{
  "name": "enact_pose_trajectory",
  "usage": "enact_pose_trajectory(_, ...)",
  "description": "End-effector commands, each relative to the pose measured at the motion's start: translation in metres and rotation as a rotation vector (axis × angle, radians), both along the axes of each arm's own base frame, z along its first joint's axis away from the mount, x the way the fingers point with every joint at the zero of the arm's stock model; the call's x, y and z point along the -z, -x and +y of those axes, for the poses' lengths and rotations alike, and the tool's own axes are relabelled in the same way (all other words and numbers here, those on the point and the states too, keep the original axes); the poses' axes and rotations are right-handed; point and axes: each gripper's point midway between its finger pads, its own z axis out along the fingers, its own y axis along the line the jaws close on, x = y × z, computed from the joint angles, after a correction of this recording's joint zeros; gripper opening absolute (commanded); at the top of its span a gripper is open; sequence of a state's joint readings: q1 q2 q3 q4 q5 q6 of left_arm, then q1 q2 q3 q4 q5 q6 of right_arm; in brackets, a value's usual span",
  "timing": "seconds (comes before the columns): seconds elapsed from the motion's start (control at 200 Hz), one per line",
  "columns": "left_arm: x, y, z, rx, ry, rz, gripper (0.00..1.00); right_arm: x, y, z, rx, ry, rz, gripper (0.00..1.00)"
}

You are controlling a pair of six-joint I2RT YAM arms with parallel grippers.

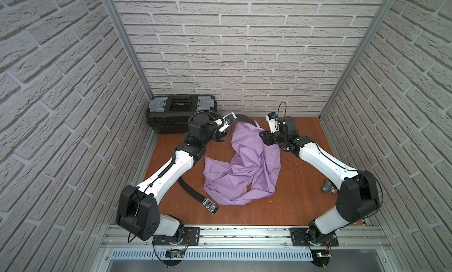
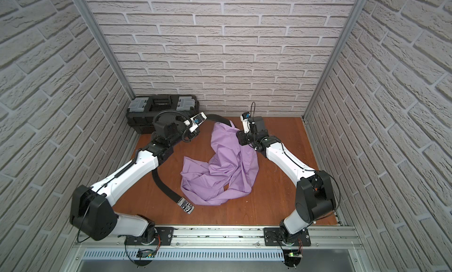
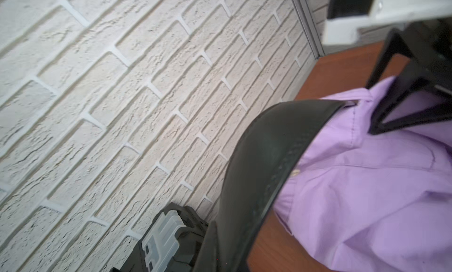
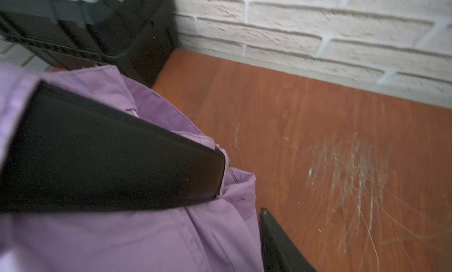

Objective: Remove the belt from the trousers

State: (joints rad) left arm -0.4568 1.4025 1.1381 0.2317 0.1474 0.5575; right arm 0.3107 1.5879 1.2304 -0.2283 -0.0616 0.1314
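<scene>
Reddish-brown wood-grain board formed the surface (image 1: 300, 204), which was marked with pale scratches (image 4: 354, 180) towards the back in the right wrist view. It was enclosed on three sides by walls (image 1: 244, 50) of white brick-pattern cladding. Aluminium posts (image 1: 130, 50) were set at the back corners and an aluminium rail (image 1: 244, 234) ran along the front edge. A black toolbox (image 1: 181, 111) with translucent grey lid compartments was set in the back left corner against the wall, directly behind the wrist of the left arm (image 1: 171, 170).

The trousers (image 1: 247, 168) were heaped in lilac folds at the middle of the surface, with the waistband end turned towards the back. The belt (image 1: 189, 190) was laid to their left, its silver buckle (image 1: 210, 205) flat on the board just beside the front edge of the cloth. From there the strap was led back under the left arm, by which its middle stretch was hidden. It was seen again at the back as an arch from the left gripper (image 1: 232, 117) — whose jaws were closed on it — over to the waistband, where it was threaded through a belt loop (image 4: 223, 171).

The right gripper (image 1: 262, 135) was held against the cloth at the waistband. Only one of its fingers (image 4: 281, 246) was shown in the right wrist view, but the jaws were half open. A small grey-blue object (image 1: 328, 186), too small to be identified, was seen beside the right arm (image 1: 318, 160).
</scene>
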Motion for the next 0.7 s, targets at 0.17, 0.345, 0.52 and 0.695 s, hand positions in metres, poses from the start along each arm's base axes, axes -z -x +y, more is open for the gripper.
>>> enact_pose_trajectory(0.17,-0.052,-0.003,-0.001,-0.004,0.125,-0.141,0.00,0.010,-0.009,0.006,0.001,-0.030,0.029,0.05)
enact_pose_trajectory(0.345,-0.064,-0.010,0.030,-0.070,0.139,-0.158,0.00,0.004,-0.022,-0.028,0.134,0.108,0.007,0.03)
enact_pose_trajectory(0.52,-0.091,-0.007,0.077,-0.112,0.276,-0.190,0.00,0.000,-0.031,-0.062,0.212,0.129,0.021,0.03)
enact_pose_trajectory(0.695,-0.098,-0.004,0.099,-0.134,0.323,-0.200,0.00,0.000,-0.036,-0.068,0.216,0.123,0.016,0.03)
